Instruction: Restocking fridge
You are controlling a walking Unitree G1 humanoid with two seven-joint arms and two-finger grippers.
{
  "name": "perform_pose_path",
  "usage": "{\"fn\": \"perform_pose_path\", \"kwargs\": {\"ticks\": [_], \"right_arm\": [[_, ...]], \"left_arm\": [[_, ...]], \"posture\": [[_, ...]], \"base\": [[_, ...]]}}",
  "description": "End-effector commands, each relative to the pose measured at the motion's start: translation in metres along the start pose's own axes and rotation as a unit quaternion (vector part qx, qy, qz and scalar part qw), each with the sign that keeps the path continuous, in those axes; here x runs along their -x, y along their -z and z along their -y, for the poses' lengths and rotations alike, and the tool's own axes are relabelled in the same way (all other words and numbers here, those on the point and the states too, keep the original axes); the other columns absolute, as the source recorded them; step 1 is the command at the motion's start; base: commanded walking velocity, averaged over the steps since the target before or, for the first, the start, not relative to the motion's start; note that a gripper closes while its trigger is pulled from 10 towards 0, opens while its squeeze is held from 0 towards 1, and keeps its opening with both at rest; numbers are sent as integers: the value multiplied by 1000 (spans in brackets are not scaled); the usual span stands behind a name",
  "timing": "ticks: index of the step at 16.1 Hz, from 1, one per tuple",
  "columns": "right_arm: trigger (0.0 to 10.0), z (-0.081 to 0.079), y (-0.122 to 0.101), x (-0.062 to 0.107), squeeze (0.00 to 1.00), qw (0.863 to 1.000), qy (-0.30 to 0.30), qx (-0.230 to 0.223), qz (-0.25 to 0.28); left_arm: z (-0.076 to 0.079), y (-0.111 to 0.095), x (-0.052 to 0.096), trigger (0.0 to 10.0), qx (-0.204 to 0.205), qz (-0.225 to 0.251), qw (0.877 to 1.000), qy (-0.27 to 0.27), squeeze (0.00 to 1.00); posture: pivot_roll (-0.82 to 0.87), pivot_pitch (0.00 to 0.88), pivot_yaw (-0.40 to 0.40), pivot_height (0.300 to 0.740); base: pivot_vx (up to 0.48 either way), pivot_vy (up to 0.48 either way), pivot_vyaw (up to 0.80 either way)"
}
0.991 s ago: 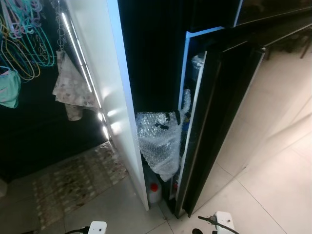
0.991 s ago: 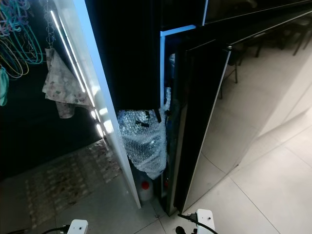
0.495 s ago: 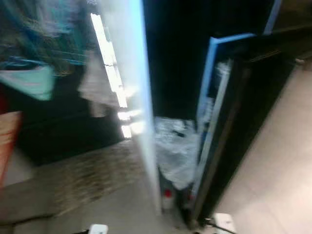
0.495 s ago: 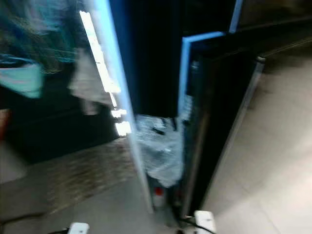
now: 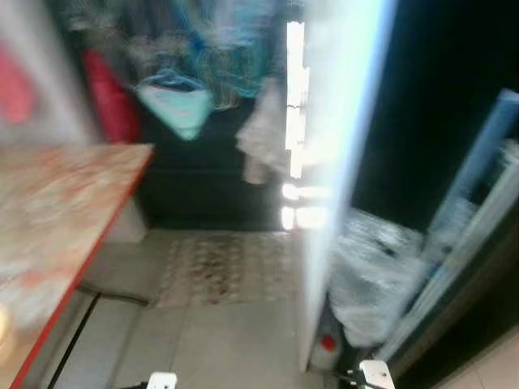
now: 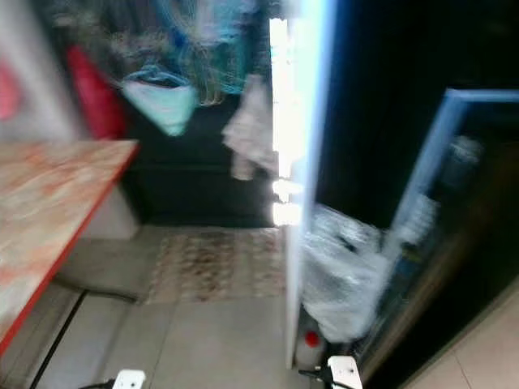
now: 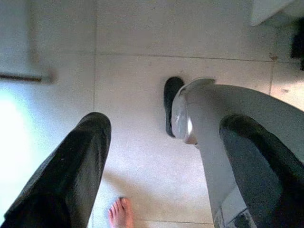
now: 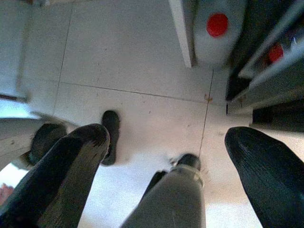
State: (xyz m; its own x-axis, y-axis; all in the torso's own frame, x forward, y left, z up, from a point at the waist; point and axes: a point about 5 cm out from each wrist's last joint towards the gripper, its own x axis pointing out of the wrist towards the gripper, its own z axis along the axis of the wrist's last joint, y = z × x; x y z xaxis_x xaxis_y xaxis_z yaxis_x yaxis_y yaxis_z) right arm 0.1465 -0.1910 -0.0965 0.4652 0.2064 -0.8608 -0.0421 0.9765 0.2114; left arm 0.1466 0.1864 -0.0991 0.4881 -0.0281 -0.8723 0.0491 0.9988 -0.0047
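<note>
Two claws hang idle over the pale tiled floor [image 8: 133, 52], each with its long black fingers spread wide and holding nothing: the left claw [image 7: 166, 161] above the robot's own grey leg and a person's bare toes [image 7: 119, 212], the right claw [image 8: 166, 161] above the robot's dark feet. Both head views are blurred. At right stands the dark fridge [image 5: 486, 267], its black door ajar, and just beside it a tall white panel [image 5: 340, 162] catching bright streaks of light. In the narrow gap between the two sits a crumpled bag of clear bubble wrap [image 5: 373, 275], and beneath it, on the floor, a white plastic jug with a red cap [image 8: 216, 28] right by the foot of the white panel. A patterned beige rug [image 5: 223, 267] lies on the floor left of the panel. Further left juts a reddish marbled worktop with a red edge [image 5: 57, 211]. Pale cloths and teal hangers [image 5: 186, 89] hang against the dark wall behind.
</note>
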Motion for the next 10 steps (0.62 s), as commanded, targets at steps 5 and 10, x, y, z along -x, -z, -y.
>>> {"fn": "perform_pose_path", "kwargs": {"ticks": [5, 10], "right_arm": [[10000, -10, -5, -4, 0, 1000, -19, 15, 3], [10000, -10, -6, -4, 0, 999, -23, 23, 1]], "left_arm": [[0, 11, 1, 10000, -2, -23, 1000, 4, 0], [0, 10, 1, 10000, -2, -22, 1000, 3, 0]], "posture": [[13, 0, 14, 740], [15, 0, 12, 740]], "base": [[0, 0, 800], [0, 0, 800]]}}
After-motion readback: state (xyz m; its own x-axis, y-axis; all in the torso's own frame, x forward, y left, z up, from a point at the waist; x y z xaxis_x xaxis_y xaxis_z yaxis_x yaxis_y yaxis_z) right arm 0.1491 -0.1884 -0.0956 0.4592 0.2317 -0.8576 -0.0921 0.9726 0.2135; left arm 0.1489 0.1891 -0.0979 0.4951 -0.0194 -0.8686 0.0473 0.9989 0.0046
